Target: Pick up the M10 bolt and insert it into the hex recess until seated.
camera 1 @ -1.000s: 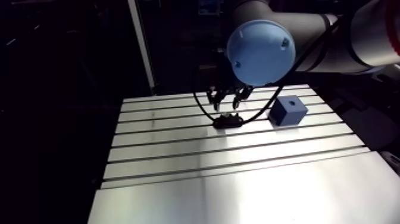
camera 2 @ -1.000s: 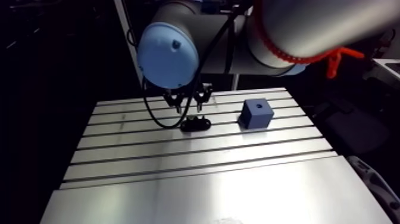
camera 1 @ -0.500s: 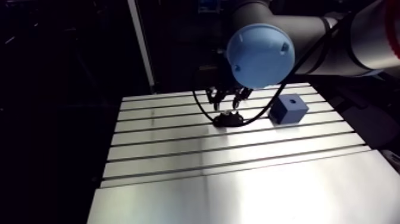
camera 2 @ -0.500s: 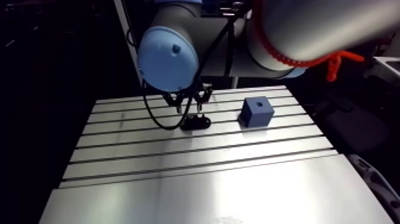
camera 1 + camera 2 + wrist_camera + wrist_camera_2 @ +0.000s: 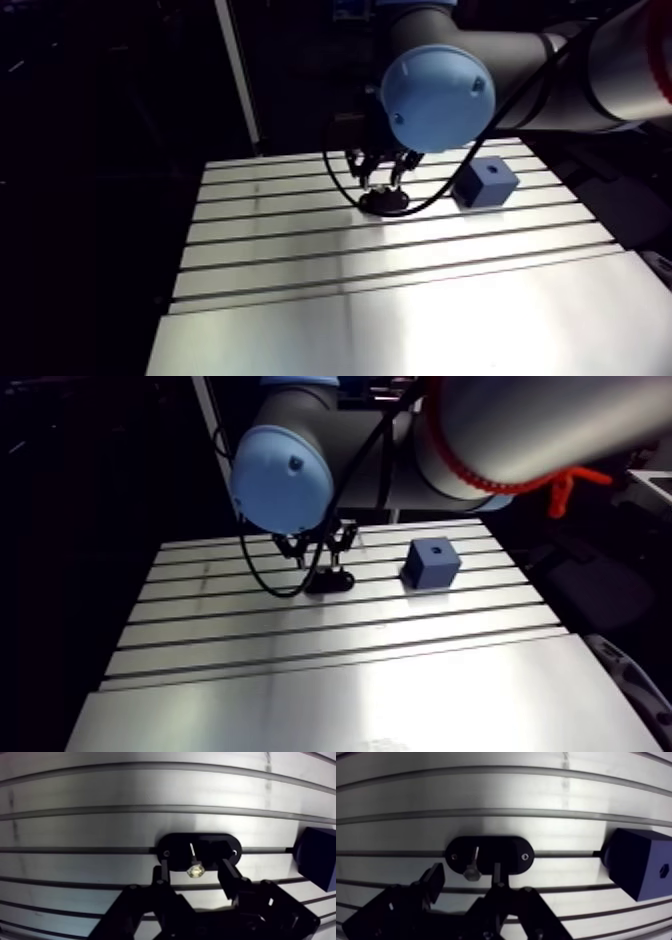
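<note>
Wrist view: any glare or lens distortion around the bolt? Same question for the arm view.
Wrist view: the straight slots of the table bow into curves from the wide-angle lens; the bolt head glints bright against the black holder, between the fingers of the open gripper. Arm view: a broad sheen lies over the near table, and the gripper shows small and dark.

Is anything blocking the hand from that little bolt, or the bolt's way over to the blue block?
Nothing visible does. The bolt stands in its black holder, between the fingers of the open hand, with gaps on both sides. Only bare table lies between the holder and the blue block with its hex recess.
</note>
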Available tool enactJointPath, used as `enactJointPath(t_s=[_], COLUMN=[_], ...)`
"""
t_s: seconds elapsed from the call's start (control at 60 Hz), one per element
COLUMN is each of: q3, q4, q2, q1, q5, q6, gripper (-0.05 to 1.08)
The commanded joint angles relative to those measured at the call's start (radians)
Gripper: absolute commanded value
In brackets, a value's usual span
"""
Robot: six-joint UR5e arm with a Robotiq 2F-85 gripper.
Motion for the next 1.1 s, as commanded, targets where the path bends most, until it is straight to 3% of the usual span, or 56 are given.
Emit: enactJointPath(t_s=[0.017,1.1], q3=[0.005,0.009], q4=[-0.001,-0.003], q2=[0.0,0.002], q1=[0.0,-0.009], q5=[0.0,0.0], q6=[0.001,0.003], gripper=[0.41,0.45])
